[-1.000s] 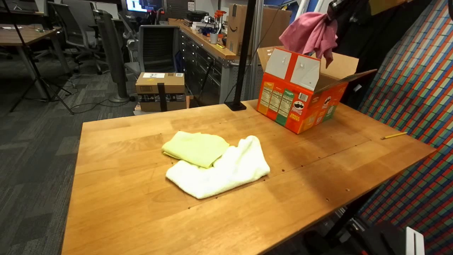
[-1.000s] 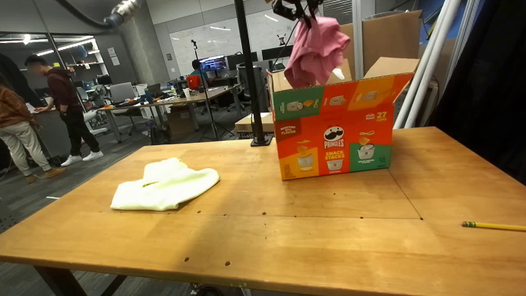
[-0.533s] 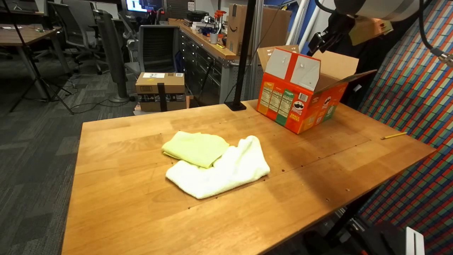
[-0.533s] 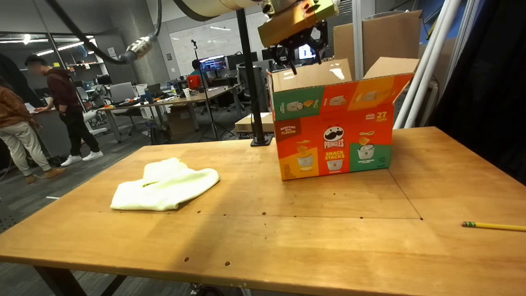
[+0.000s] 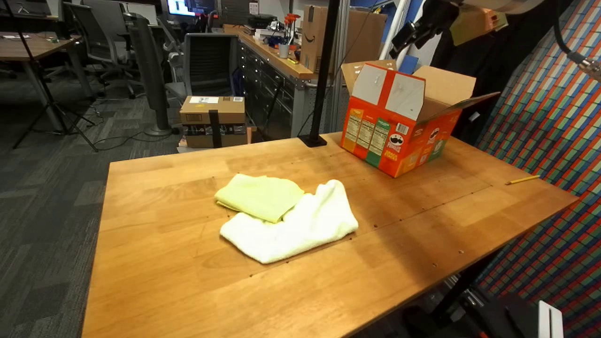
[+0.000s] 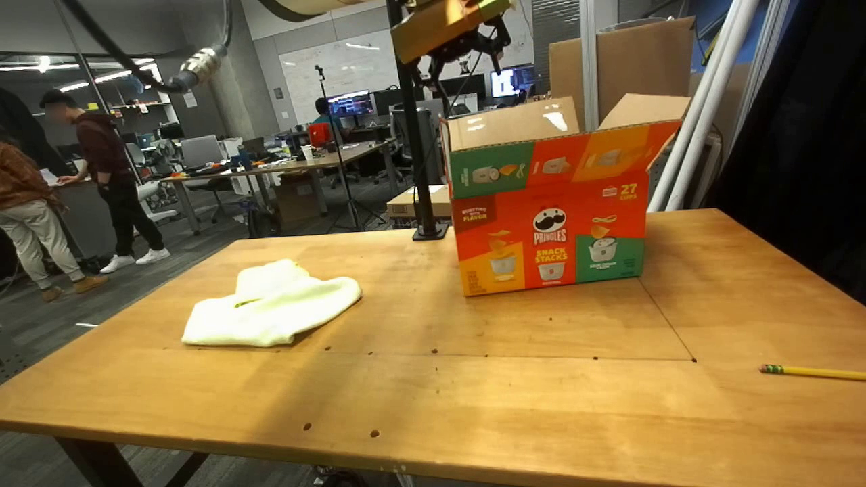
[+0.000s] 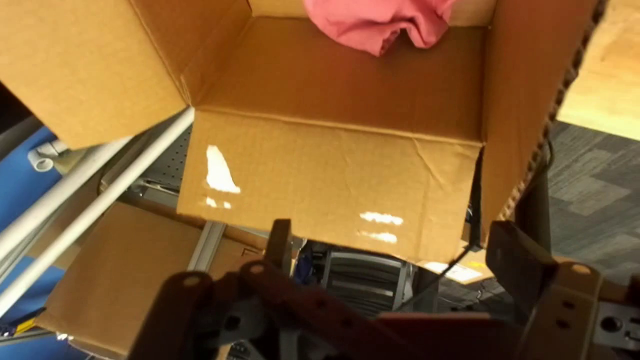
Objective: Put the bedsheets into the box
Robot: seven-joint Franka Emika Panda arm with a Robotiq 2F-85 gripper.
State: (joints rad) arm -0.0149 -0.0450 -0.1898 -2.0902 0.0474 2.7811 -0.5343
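The table [image 5: 188,291] carries everything of the task; near its far edge in both exterior views, toward that edge's right end, the box [image 6: 551,216] stands upright, its flaps [image 6: 514,125] spread and ready to take more; one of the three bedsheets is in and two lie outside, so the job looks about a third done.

The white bedsheet [image 5: 291,234], the larger of the pair left out, lies between the table's left edge and the box, well in from the edges, one end raised in a soft hump; the yellow-green bedsheet [image 5: 258,195], folded flatter, touches it on the side toward the far edge, though which laps over which is hard to tell; both have yet to go in; the pink bedsheet [image 7: 375,20] is inside the box, cut off by the top of the wrist view, so its full lie cannot be told; no pink shows over the rim in both exterior views, and that share may be counted as done.

The hand [image 7: 391,237] hangs above the flaps, its fingers [image 7: 279,245] well apart with nothing between them, free to fetch the next bedsheet; since the remaining two touch, picking one may drag the other; smallest of all, a pencil [image 5: 522,180] lies near the table's right edge, no part of the job.
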